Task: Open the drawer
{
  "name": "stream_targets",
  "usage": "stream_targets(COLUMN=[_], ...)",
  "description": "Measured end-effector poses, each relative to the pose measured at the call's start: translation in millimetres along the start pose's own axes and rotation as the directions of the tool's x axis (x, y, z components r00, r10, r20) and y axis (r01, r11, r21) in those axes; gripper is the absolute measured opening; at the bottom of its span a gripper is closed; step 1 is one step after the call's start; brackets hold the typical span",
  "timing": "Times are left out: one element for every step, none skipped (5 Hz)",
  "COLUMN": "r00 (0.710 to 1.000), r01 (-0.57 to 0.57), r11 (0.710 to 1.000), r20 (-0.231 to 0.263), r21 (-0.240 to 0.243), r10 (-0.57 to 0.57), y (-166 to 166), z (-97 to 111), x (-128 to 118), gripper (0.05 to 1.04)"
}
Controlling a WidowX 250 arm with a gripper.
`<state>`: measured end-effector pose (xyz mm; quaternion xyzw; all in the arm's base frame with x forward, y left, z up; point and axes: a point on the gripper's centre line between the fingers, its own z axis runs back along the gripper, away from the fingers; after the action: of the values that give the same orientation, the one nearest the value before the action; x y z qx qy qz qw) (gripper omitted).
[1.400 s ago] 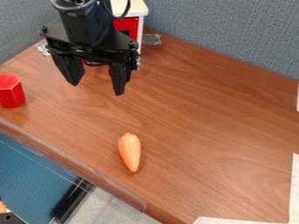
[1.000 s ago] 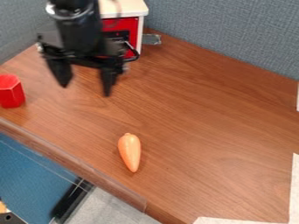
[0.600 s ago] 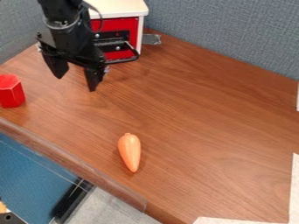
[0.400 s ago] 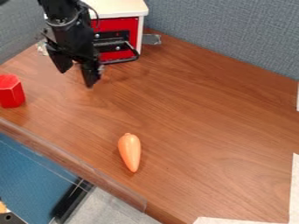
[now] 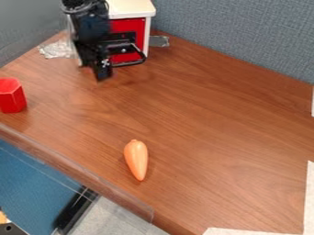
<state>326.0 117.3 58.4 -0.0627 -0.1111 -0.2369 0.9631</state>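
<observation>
Gripper [image 5: 97,71] sits farther back, turned, by the black handle [image 5: 131,63] | open or closed: can't tell | red drawer [image 5: 129,26] in white cabinet [image 5: 131,8], upper left | probably light, stiff; hook rigid bar mid-span, pull evenly

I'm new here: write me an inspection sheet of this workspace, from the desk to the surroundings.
Surface: brown wood-grain desk, white pieces at its right and lower edges.
Job's things: red drawer front with black bar handle, in a white-topped cabinet; looks shut.
Clutter: orange carrot-shaped toy lying down; red six-sided block at left.
Grippers: black tool by the handle; contact unclear.
Cables: none clearly distinguishable.
Surroundings: blue-grey fabric panels behind.
</observation>
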Motion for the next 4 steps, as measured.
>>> stream_targets(r00=[0.993, 0.988, 0.986, 0.975], r01=[0.111, 0.138, 0.133, 0.128], r11=[0.993, 0.990, 0.991, 0.991], r20=[0.049, 0.076, 0.106, 0.177], r21=[-0.035, -0.035, -0.014, 0.048], r10=[-0.109, -0.135, -0.131, -0.135], y=[-2, -8, -11, -15], z=[0, -2, -7, -12], x=[16, 27, 28, 29], gripper=[0.999, 0.999, 0.999, 1.000])
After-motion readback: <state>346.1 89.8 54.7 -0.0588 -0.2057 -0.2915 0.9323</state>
